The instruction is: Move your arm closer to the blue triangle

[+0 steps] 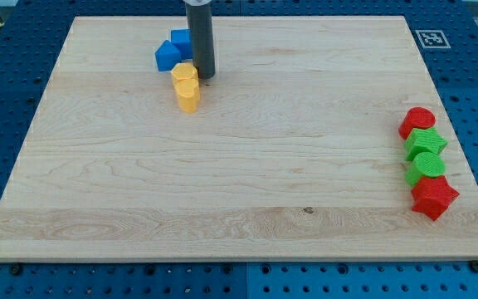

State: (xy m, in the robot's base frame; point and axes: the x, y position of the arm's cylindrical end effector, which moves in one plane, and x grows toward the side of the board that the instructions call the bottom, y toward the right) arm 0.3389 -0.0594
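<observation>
The blue triangle [168,56] lies near the view's top, left of centre, on the wooden worktop [239,191]. A second blue block [181,39], whose shape I cannot make out, sits touching it toward the view's upper right, partly hidden behind the rod. My tip [203,77] stands just to the view's right of the blue triangle, close but apart from it, and right beside the upper of two yellow blocks. That upper yellow block [184,75] sits just below the blue triangle, and the lower yellow block [188,96] touches it from beneath. The tool is a plain dark rod with nothing to open or close, and it holds nothing.

Well apart, along the view's right edge, four blocks form a touching column: a red cylinder [417,121] on top, then a green star [426,144], a green cylinder [426,166], and a red star [434,198] at the bottom.
</observation>
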